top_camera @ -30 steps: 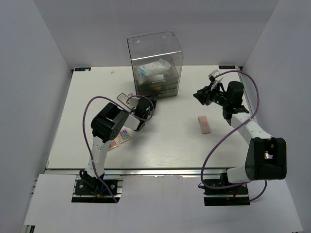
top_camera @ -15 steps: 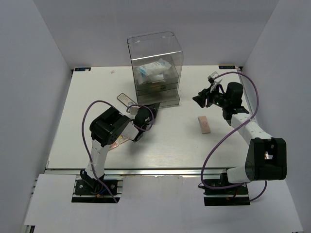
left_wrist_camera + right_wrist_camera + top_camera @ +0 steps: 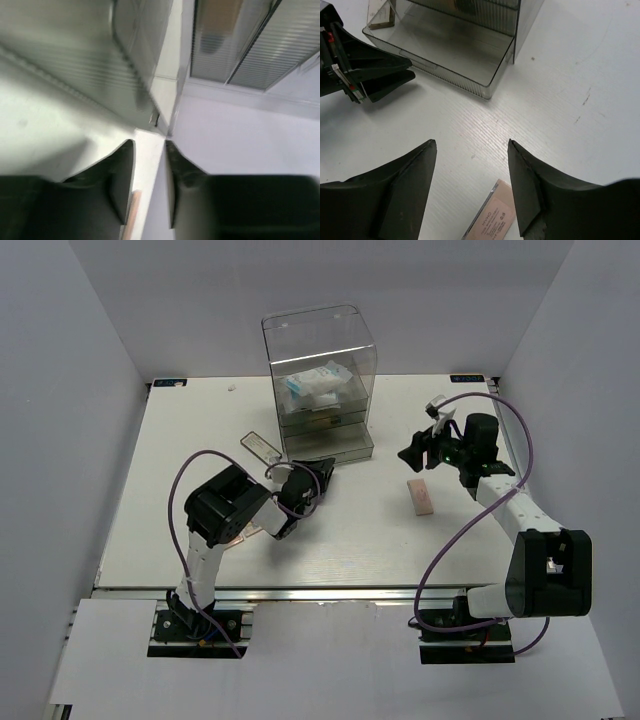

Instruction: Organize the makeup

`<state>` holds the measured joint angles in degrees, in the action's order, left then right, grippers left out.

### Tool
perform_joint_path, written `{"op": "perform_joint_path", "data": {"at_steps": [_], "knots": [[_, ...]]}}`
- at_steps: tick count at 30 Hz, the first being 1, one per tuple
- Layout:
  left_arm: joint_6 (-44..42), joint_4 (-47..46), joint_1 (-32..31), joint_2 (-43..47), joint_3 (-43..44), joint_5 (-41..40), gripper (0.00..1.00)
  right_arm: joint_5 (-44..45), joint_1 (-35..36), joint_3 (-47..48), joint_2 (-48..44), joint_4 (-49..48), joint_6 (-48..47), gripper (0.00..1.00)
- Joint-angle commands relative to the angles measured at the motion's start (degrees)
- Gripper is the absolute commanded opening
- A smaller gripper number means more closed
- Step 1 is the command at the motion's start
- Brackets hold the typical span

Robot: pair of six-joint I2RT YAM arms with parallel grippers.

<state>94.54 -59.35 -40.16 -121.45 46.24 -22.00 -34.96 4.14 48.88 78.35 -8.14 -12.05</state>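
White tabletop between grey walls, seen from above: my left gripper [image 3: 318, 472] sits just off the front of the pulled-out bottom drawer [image 3: 340, 456] of the clear box [image 3: 318, 340]. My right gripper [image 3: 415, 453] hangs near the peach palette [image 3: 421, 496], which lies flat on the table. A white-and-blue packet [image 3: 315, 383] lies inside the box, and a dark-framed case [image 3: 260, 446] lies just left of it.

Left wrist: my fingers [image 3: 122, 175] stand a narrow slit apart with nothing between them, the drawer corner just ahead.

Right wrist: my jaws are spread wide and empty, the peach palette below them.
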Motion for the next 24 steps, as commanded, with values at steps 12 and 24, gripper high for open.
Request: {"op": "perform_joint_path", "data": {"at_steps": [12,24], "knots": [[-2.43,3.18,-0.97,11.66,-4.84,2.92,0.64,8.5,-0.27,5.35,-0.82,21.58,-7.19,0.89],[-12.62,20.75,-1.32,30.73,-11.87,12.07,0.7,20.8,-0.27,5.52,2.77,28.0,-1.22,0.89]]}}
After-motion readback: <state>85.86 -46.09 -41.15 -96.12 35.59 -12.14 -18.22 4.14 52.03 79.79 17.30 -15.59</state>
